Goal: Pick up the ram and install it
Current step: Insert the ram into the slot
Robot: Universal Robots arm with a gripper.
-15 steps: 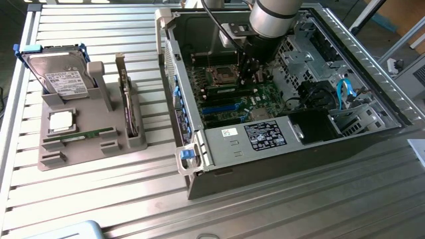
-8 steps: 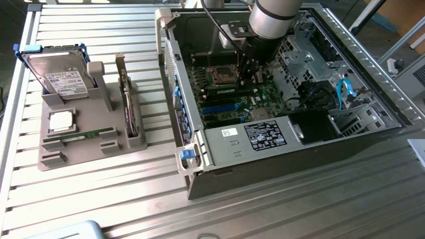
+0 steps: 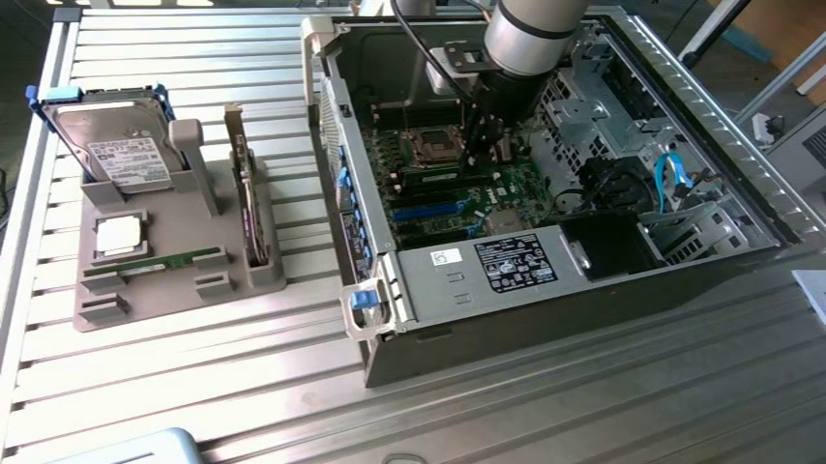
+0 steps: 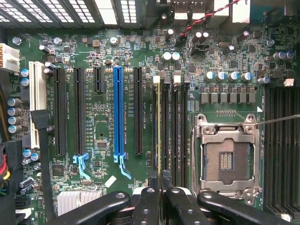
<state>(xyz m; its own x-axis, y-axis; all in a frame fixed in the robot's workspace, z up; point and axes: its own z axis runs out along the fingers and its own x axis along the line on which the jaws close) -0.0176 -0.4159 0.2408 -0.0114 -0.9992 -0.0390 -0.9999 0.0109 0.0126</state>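
I see the claw (image 4: 161, 182) pinched almost shut on the ram (image 4: 161, 122). The ram is a thin green stick, seen edge-on, lined up among the black memory slots (image 4: 173, 131) beside the processor socket (image 4: 228, 154).

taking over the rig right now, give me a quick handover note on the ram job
Gripper: shut on the ram, down inside the open computer case.
Ram: held edge-on, lined up along a memory slot beside the processor socket on the motherboard.
Done: ram picked up and brought to the slot.
Left: I cannot tell whether it is fully seated; not yet released.
Also: another green stick lies in the grey tray on the exterior view's left.
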